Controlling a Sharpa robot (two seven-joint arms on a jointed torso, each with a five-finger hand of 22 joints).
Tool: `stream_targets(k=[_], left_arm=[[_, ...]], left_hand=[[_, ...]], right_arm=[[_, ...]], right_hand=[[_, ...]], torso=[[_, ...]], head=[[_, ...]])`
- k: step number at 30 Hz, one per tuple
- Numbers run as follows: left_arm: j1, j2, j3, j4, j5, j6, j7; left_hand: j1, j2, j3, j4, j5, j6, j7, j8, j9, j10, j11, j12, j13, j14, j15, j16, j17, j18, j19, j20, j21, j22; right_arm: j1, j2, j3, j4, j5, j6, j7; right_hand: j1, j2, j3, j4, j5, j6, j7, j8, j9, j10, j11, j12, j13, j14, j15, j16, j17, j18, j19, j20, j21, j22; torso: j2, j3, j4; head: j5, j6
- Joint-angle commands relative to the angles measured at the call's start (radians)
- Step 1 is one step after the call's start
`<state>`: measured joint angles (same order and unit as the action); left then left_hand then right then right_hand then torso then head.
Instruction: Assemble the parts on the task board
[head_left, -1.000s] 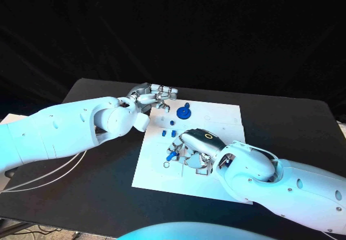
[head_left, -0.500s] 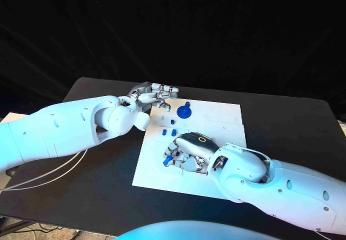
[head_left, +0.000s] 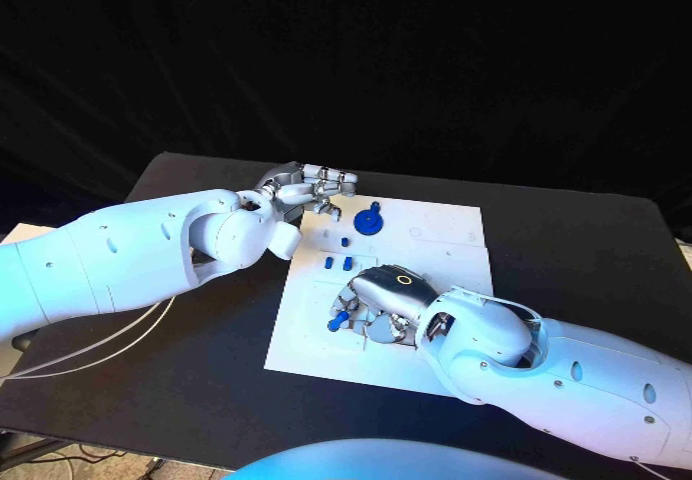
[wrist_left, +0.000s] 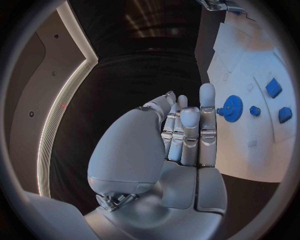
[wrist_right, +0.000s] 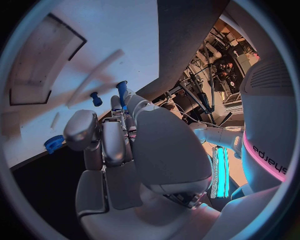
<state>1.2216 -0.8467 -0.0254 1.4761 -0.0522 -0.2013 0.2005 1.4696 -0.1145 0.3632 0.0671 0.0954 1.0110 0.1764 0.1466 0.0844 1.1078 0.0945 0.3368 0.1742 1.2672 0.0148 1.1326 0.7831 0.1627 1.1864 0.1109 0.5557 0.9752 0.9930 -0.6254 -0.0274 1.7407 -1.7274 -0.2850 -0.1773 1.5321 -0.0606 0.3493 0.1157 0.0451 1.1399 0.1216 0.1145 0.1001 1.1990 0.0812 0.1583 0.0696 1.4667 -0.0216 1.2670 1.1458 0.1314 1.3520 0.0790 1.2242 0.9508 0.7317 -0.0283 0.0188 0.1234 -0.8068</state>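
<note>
The white task board (head_left: 433, 240) lies in the middle of the black table. My right hand (head_left: 378, 300) is low over the board's near half, and a blue peg (head_left: 339, 320) (wrist_right: 122, 91) stands up between its fingertips. My left hand (head_left: 303, 190) (wrist_left: 184, 130) hovers at the board's far left corner with its fingers side by side and nothing in them. A blue gear (head_left: 369, 222) (wrist_left: 232, 108) lies just beside it. Two small blue blocks (head_left: 338, 264) sit between the hands. Another short blue peg (wrist_right: 95, 98) stands on the board close to my right fingers.
A rectangular recess (wrist_right: 37, 65) is cut into the board beneath my right hand. The blue gear sits near the board's edge. Black table (head_left: 202, 350) surrounds the board on all sides.
My right hand has crept a little toward the board's near left, with the blue peg moving along at its fingertips. The left hand has stayed put.
</note>
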Motion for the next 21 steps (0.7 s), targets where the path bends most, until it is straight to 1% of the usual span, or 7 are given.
stream_targets(k=[1, 3, 11, 16, 18, 20, 21], left_arm=[[0.000, 0.000, 0.001, 0.001, 0.004, 0.017, 0.005], [0.000, 0.000, 0.001, 0.001, 0.004, 0.017, 0.005], [0.000, 0.001, 0.001, 0.001, 0.004, 0.017, 0.004], [0.000, 0.002, 0.001, 0.001, 0.004, 0.017, 0.004], [0.000, 0.002, 0.001, 0.001, 0.004, 0.017, 0.003], [0.000, 0.002, 0.001, 0.001, 0.004, 0.017, 0.003], [0.000, 0.002, 0.001, 0.001, 0.004, 0.017, 0.003]], left_hand=[[-0.008, 0.002, -0.005, -0.002, 0.003, -0.007, 0.000, 0.006, -0.001, -0.006, 0.000, 0.004, 0.001, -0.008, 0.000, -0.005, 0.000, 0.019, 0.000, 0.004, -0.004, -0.001], [-0.008, 0.002, -0.005, -0.002, 0.003, -0.007, 0.000, 0.006, -0.001, -0.006, 0.000, 0.004, 0.001, -0.008, 0.000, -0.005, 0.000, 0.019, 0.000, 0.004, -0.004, -0.001], [-0.008, 0.002, -0.005, -0.002, 0.003, -0.007, 0.000, 0.006, -0.001, -0.006, 0.000, 0.004, 0.001, -0.008, 0.000, -0.005, 0.000, 0.019, 0.000, 0.004, -0.004, -0.001], [-0.006, 0.003, -0.004, -0.004, 0.003, -0.008, 0.000, 0.008, -0.001, -0.008, 0.000, 0.008, 0.002, -0.009, 0.000, -0.006, -0.003, 0.019, 0.000, 0.004, -0.006, -0.002], [-0.006, 0.003, -0.004, -0.004, 0.003, -0.008, 0.000, 0.008, -0.001, -0.008, 0.000, 0.008, 0.002, -0.009, 0.000, -0.006, -0.003, 0.019, 0.000, 0.004, -0.006, -0.002], [-0.006, 0.003, -0.004, -0.004, 0.003, -0.008, 0.000, 0.008, -0.001, -0.008, 0.000, 0.008, 0.002, -0.009, 0.000, -0.006, -0.003, 0.019, 0.000, 0.004, -0.006, -0.002], [-0.006, 0.003, -0.004, -0.004, 0.003, -0.008, 0.000, 0.008, -0.001, -0.008, 0.000, 0.008, 0.002, -0.009, 0.000, -0.006, -0.003, 0.019, 0.000, 0.004, -0.006, -0.002]], right_arm=[[-0.002, 0.000, 0.000, 0.001, -0.045, 0.010, -0.034], [-0.002, 0.002, 0.000, 0.001, -0.050, 0.018, -0.040], [-0.002, 0.026, -0.002, -0.004, -0.082, 0.088, -0.066], [-0.004, 0.040, -0.006, -0.007, -0.091, 0.093, -0.070], [-0.004, 0.043, -0.007, -0.008, -0.093, 0.085, -0.069], [-0.005, 0.046, -0.009, -0.010, -0.092, 0.064, -0.065], [-0.005, 0.047, -0.009, -0.010, -0.092, 0.056, -0.063]], right_hand=[[0.002, 0.012, 0.008, 0.000, 0.004, 0.006, 0.002, 0.003, 0.001, 0.036, -0.028, 0.003, 0.001, 0.039, -0.008, 0.000, 0.000, -0.020, 0.004, -0.003, 0.004, 0.001], [0.001, 0.013, 0.009, -0.001, 0.004, 0.007, 0.002, 0.003, 0.001, 0.036, -0.028, 0.003, 0.001, 0.039, -0.008, 0.001, 0.000, -0.020, 0.004, -0.003, 0.004, 0.001], [-0.010, 0.008, 0.009, -0.001, 0.003, 0.007, 0.002, 0.003, 0.002, 0.037, -0.027, 0.000, 0.001, 0.039, -0.007, 0.000, -0.002, -0.019, 0.002, -0.002, 0.003, -0.002], [-0.014, 0.006, 0.009, -0.002, 0.003, 0.005, 0.003, 0.003, 0.002, 0.036, -0.027, -0.002, 0.001, 0.037, -0.006, -0.003, -0.008, -0.018, -0.001, -0.002, 0.000, -0.007], [-0.023, -0.001, 0.007, -0.001, 0.003, -0.008, 0.007, -0.004, -0.001, 0.026, -0.023, -0.010, -0.001, 0.037, -0.004, -0.004, -0.008, -0.017, -0.006, -0.001, -0.006, -0.018], [-0.051, -0.020, -0.001, 0.009, 0.003, -0.043, 0.021, -0.025, -0.010, -0.016, -0.007, -0.035, -0.007, 0.037, 0.009, 0.001, -0.004, -0.015, -0.018, 0.006, -0.018, -0.037], [-0.065, -0.031, -0.008, 0.015, 0.003, -0.058, 0.026, -0.034, -0.013, -0.039, 0.001, -0.047, -0.009, 0.033, 0.016, -0.011, -0.021, -0.012, -0.030, 0.011, -0.033, -0.061]], torso=[[0.000, -0.0003, -0.0004], [0.001, -0.0001, -0.0002], [0.000, -0.0005, 0.0001], [0.000, -0.0001, 0.0006], [0.000, -0.0002, 0.0004], [0.000, -0.0005, 0.0003], [0.000, -0.0004, 0.0001]], head=[[0.000, 0.000], [-0.001, 0.002], [-0.001, 0.001], [-0.002, 0.000], [-0.001, -0.001], [-0.001, -0.001], [-0.001, -0.001]])
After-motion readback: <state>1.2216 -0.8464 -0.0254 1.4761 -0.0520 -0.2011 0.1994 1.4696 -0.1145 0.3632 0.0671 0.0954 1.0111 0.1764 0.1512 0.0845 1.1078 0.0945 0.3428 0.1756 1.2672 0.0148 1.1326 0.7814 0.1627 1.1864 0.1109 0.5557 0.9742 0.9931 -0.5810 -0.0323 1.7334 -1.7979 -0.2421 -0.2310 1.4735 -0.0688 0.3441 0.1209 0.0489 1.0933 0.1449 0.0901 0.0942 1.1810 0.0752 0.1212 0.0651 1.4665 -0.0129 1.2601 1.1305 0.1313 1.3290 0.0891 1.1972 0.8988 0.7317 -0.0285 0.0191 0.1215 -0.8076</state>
